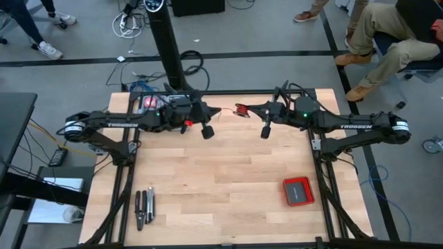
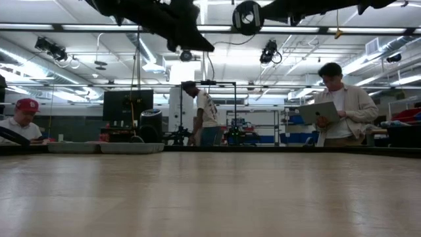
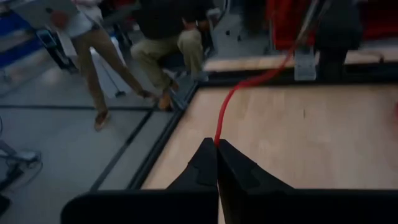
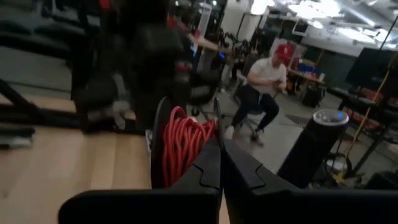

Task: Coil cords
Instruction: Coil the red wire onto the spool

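Note:
The cord is a thin red wire. Most of it is wound as a red coil (image 4: 183,146) on a small black spool (image 1: 241,111), held above the table's far middle. My right gripper (image 4: 219,144), also seen from above (image 1: 250,109), is shut at the spool. A free strand (image 3: 239,90) runs from the spool to my left gripper (image 3: 217,144), also seen from above (image 1: 221,112), which is shut on it. Both arms reach in level, tips facing each other. In the low view only their dark undersides (image 2: 177,26) show. My left gripper pinches the wire's free strand (image 3: 217,137) between its two fingertips, coming level from the table's left. The strand leaves the tips and rises in a gentle curve toward the spool, clear of the table. My right gripper holds the spool by a thin dark side disc (image 4: 216,121) pinched between its fingertips, coming level from the table's right. The red coil sits beside the fingers. The spool is lifted clear of the table.
A flat red box (image 1: 298,190) lies near the right front. Hand tools (image 1: 144,206) lie at the left front. A black post (image 1: 166,48) stands behind the far edge. People sit and stand beyond the table (image 1: 387,41).

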Motion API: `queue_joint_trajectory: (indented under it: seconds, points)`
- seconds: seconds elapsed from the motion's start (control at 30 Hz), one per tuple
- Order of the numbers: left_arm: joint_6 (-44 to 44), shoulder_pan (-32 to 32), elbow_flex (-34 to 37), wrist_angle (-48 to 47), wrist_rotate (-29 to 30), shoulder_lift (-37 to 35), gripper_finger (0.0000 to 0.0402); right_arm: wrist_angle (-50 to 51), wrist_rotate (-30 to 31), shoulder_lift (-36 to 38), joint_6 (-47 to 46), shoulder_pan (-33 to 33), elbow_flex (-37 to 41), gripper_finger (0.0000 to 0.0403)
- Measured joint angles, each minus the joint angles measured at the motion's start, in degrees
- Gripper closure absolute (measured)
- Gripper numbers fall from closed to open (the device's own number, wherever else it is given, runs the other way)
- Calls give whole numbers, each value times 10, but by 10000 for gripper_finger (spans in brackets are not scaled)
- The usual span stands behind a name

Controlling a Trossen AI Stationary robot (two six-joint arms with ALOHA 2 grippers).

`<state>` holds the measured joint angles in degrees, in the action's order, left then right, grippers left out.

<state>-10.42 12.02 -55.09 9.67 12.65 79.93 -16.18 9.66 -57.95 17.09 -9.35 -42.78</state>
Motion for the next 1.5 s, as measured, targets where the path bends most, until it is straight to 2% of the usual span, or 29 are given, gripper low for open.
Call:
queue_joint_trajectory:
  seconds: [0.2, 0.37, 0.57, 0.83, 1.03, 1.2, 1.37, 1.5]
  points:
    - [1, 0, -2, -10, 11, -31, 401, 34, 3, 0, 11, 0, 0, 403]
    - [6, -1, -36, -57, 10, -32, 401, 58, -5, 0, 30, -2, 0, 403]
    - [15, -13, -67, -56, -17, -32, 401, 87, 72, -1, 50, -3, 0, 403]
    - [35, -20, -71, -31, -18, -28, 401, 85, 73, -1, 70, -2, 0, 403]
    - [79, -21, -72, 11, -49, 3, 401, 53, 117, -41, 73, 1, 0, 403]
    - [99, -21, -71, 25, -50, 17, 401, 2, 195, -85, 104, 12, 0, 403]
    - [107, -21, -72, 43, -32, 22, 401, -84, 197, -119, 122, 15, 0, 403]
    - [107, -21, -72, 64, -29, 30, 401, -116, 195, -142, 131, 15, 0, 403]
